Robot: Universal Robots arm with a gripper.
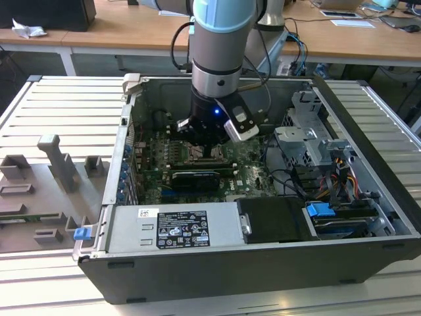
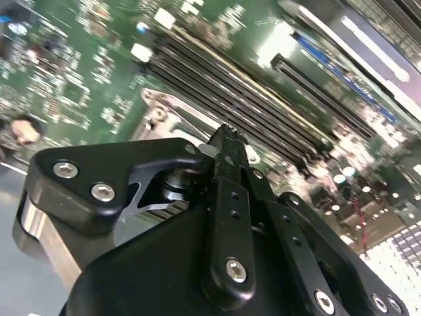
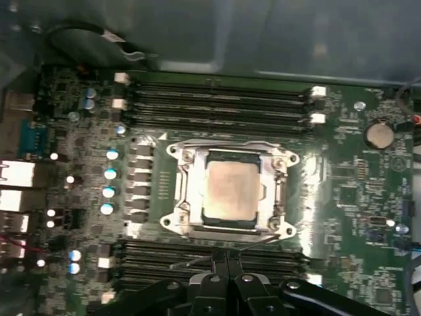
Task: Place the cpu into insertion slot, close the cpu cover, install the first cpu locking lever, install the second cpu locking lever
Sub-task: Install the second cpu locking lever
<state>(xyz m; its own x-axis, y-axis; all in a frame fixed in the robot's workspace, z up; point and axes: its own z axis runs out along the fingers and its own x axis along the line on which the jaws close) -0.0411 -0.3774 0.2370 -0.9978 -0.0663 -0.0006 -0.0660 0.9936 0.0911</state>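
Fingertips (image 3: 227,260) sat pressed together, nothing between them, so the gripper (image 2: 227,141) was closed and empty, hovering just off the edge of the insertion slot (image 3: 230,187) beside the long black memory slots (image 3: 217,99). In the first wrist view the cpu (image 3: 231,189) was already seated in the socket, pale face up, with the cpu cover (image 3: 187,191) folded down flat around it. Could make out the locking levers from that angle, along the frame edges. From the exterior view the arm (image 1: 220,46) came straight down into the open computer case (image 1: 263,253), and its wrist blocked most of the socket, but much of the green motherboard (image 1: 158,155) showed around it.
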